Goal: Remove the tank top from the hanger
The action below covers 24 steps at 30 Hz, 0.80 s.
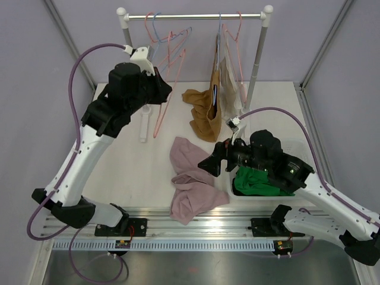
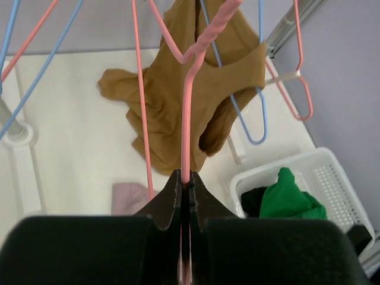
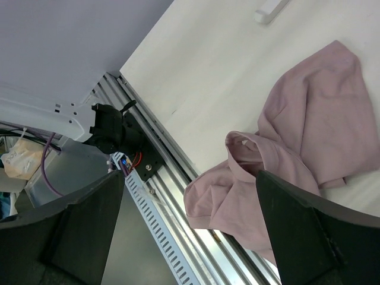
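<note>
A pink tank top (image 1: 191, 178) lies crumpled on the table near the front rail, free of any hanger; it also shows in the right wrist view (image 3: 297, 136) and the left wrist view (image 2: 127, 197). My left gripper (image 1: 165, 94) (image 2: 186, 178) is shut on the thin wire of a bare pink hanger (image 1: 160, 119) (image 2: 186, 119) and holds it tilted above the table. My right gripper (image 1: 209, 166) (image 3: 190, 178) is open and empty, just right of and above the pink tank top.
A brown garment (image 1: 205, 116) (image 2: 178, 101) hangs from the rack (image 1: 196, 16) on a hanger and drapes onto the table. Pink and blue empty hangers (image 1: 169, 41) hang on the rail. A white basket (image 2: 332, 172) with green cloth (image 1: 255, 181) sits under my right arm.
</note>
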### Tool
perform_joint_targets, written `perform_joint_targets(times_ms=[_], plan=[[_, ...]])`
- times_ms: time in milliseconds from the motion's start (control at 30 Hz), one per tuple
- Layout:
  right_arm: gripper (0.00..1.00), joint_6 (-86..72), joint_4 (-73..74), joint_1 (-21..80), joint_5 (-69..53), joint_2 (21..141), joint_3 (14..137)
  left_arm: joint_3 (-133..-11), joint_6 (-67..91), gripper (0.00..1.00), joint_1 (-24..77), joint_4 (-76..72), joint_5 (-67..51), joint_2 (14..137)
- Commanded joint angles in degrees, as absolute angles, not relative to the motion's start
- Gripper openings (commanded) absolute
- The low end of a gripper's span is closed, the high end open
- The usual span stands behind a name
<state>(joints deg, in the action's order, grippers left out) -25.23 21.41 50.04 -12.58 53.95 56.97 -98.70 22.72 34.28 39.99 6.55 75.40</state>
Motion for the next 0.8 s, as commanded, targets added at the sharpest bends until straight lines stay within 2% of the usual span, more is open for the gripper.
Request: perform_joint_targets(times_ms=[0,233,600,767], plan=[[1.00,-23.73,23.47,50.45,-9.14,50.37,58.28,-112.18,21.71,0.00,30.94,42.62,-4.03,81.98],[1.00,-22.94,25.84,50.45,-7.56,46.94,57.66,-137.16,22.76,0.00,24.45,51.67,-8.42,100.44],[0.99,-20.74,25.23,50.45,-9.49,46.31,53.27,-141.24,29.52,0.00,16.53,40.44,-19.75,110.91],[1.00,-20.92,23.12,50.45,-11.16,48.51,51.16,-142.03,30.32,0.00,16.00,37.53,-20.92,112.94]])
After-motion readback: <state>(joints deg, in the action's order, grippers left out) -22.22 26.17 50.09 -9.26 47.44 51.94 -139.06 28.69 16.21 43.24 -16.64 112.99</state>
